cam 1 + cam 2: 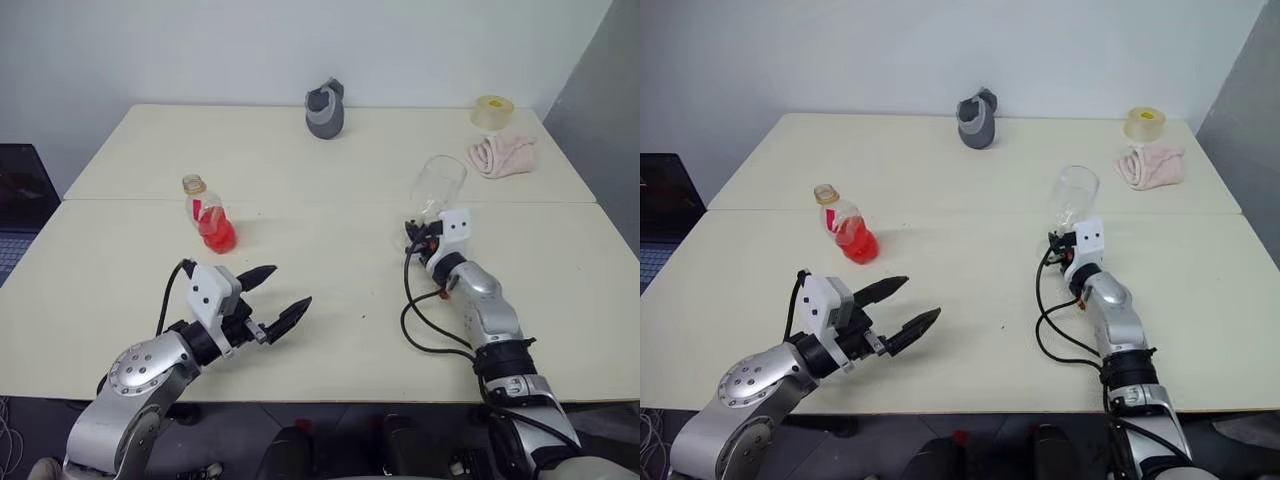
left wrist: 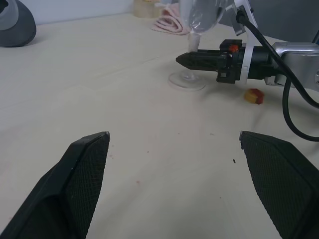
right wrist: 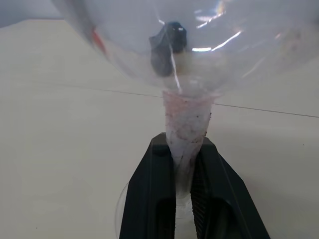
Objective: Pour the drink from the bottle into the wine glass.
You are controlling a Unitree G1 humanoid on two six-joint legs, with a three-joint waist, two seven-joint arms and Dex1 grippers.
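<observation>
While your right gripper (image 3: 182, 164) grips its stem, here is the scene:
Wine glass (image 1: 438, 187): upright on the surface (image 1: 330, 300), right of centre, fingers clenched on the stem.
Bottle (image 1: 208, 216): uncapped, left of centre, red drink (image 1: 217, 232) low inside.
Left gripper (image 1: 285, 298): fingers spread wide, empty, near the bottle.

wine glass (image 3: 189, 64) rim cut off by frame edge, stem partly hidden between right pincer (image 3: 185, 164) fingers
</observation>
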